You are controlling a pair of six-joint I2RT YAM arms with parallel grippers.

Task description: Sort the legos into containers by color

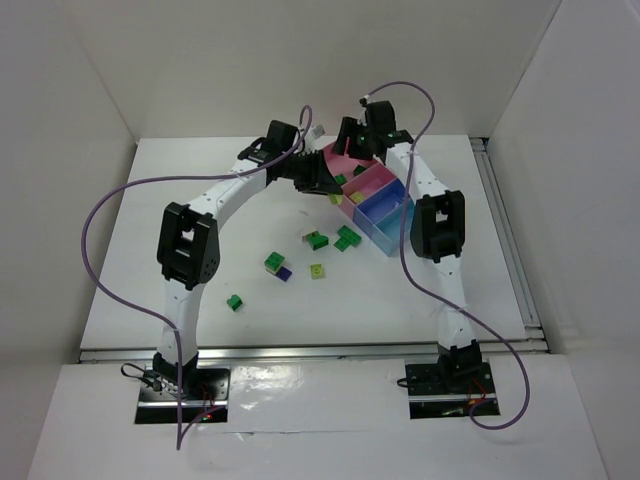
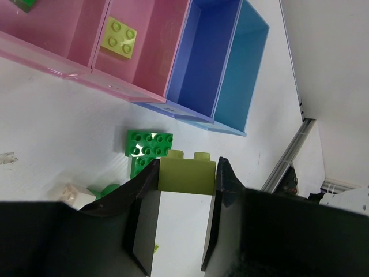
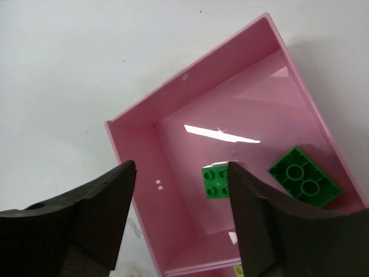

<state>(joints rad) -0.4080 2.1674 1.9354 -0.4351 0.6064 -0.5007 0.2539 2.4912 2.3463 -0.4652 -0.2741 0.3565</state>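
In the left wrist view my left gripper [image 2: 187, 167] is shut on a yellow-green lego [image 2: 187, 178] and holds it well above the table, near the front of the containers. A dark green lego [image 2: 149, 147] lies on the table under it. The smaller pink tray [image 2: 155, 52] holds one yellow-green lego [image 2: 119, 37]. The blue tray [image 2: 222, 63] shows nothing inside. My right gripper [image 3: 181, 173] hangs open over the large pink tray [image 3: 138, 167], where two green legos [image 3: 216, 182] [image 3: 304, 177] lie. Several loose legos [image 1: 316, 240] lie mid-table, among them a dark blue one [image 1: 285, 272].
The trays [image 1: 385, 225] stand at the back right of the white table. A metal rail [image 1: 505, 240] runs along the table's right edge. White walls close in the back and sides. Purple cables [image 1: 100, 215] loop off both arms. One green lego [image 1: 234, 302] lies apart at the front left.
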